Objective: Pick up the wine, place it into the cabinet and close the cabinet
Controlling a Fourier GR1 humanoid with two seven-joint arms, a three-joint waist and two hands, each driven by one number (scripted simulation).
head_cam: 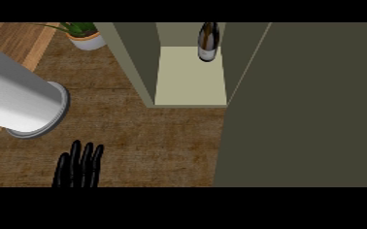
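A steep downward look at a brown wooden counter (143,126). At the top centre stands 1 olive-green cabinet (140,58), its interior open to view with a pale cream floor. 1 dark wine bottle (208,41) stands inside, toward the back right corner of that floor, with a pale label on its lower half. The cabinet's door (294,106) is swung wide open and fills the right side of the view as 1 large flat olive panel, reaching from the top edge down to the lower edge and covering the counter there.

At the upper left sits 1 small white pot holding a green leafy plant (84,34), just left of the cabinet's side wall. Beside it, at the far left, a lighter orange-brown strip of wood (25,41) runs at an angle.

1 large grey cylinder with a round rimmed end (28,104) enters from the left edge and stands on the counter; it is a separate object, not part of the robot.

1 black hand, the left hand (77,167), shows at the lower left edge. Its fingers are straight and pointing up, slightly spread, holding nothing and touching nothing. It is well apart from both cabinet and bottle. The right hand does not appear.
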